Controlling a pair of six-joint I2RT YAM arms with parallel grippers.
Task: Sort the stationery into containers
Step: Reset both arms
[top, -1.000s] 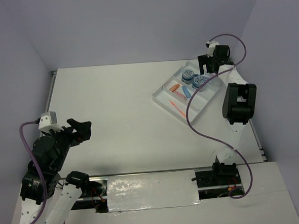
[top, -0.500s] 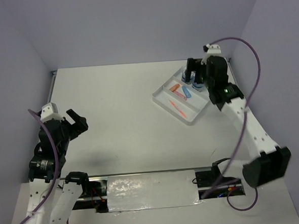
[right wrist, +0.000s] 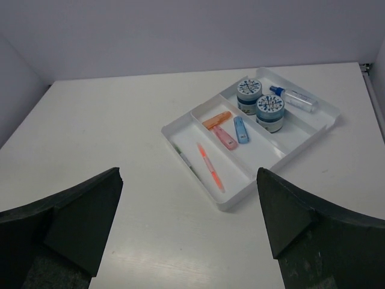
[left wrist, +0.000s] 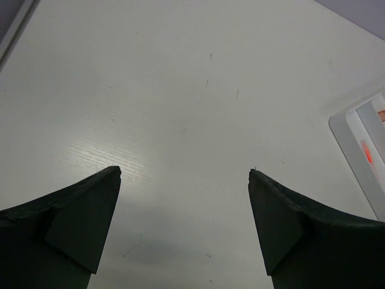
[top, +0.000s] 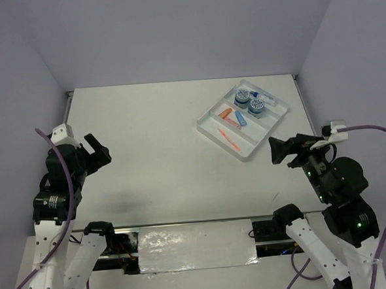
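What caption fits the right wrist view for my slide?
Right gripper open above the table, facing the white tray that holds two tubs, three capsules, an orange pen and a bottle.

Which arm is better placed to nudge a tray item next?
Right. The right gripper, open, sits just short of the tray and faces it; the left gripper is across the table.

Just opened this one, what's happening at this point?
Neither arm is handling anything. The left hand and right hand are both open and empty, toward the near side of the table, apart from the white tray. The tray holds two blue-patterned tubs, a clear bottle, orange, pink and blue capsules, an orange pen and a grey pen. No stationery shows outside it, so the sorting looks finished.
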